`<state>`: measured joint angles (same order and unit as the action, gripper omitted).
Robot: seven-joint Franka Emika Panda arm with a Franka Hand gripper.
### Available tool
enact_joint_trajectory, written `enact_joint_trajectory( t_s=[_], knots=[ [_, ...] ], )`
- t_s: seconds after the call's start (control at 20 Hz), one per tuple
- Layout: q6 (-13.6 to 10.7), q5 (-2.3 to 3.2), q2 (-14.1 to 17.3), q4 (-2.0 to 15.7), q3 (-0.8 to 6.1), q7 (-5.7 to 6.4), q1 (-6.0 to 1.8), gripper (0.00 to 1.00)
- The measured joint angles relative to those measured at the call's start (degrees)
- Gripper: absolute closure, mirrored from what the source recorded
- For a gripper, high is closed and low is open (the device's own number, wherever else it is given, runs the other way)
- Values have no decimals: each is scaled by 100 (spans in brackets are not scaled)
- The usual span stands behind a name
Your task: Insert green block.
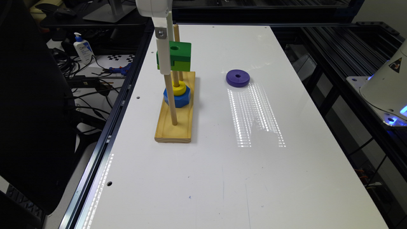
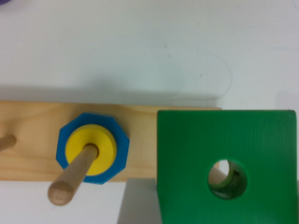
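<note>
The gripper hangs from a white, rounded wrist housing at the exterior view's 12 o'clock edge. Below the housing runs a long, slim white finger, flat-faced and square-edged. Near its upper end sits a small grey metal bracket with one round screw head. At 3 o'clock stands the white robot base, bearing a triangular warning label and glowing blue lights.

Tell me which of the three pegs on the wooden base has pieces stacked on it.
The middle peg: it carries the blue piece with the yellow ring on top. The nearest peg stands bare.
</note>
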<state>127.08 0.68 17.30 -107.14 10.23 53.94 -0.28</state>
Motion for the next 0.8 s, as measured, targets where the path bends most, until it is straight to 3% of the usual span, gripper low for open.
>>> enact_joint_trajectory(
  t_s=[0.55,0.8],
  knots=[
    [35,0,17,16,38,14,3,100],
    [58,2,112,129,37,14,-3,100]
  ],
)
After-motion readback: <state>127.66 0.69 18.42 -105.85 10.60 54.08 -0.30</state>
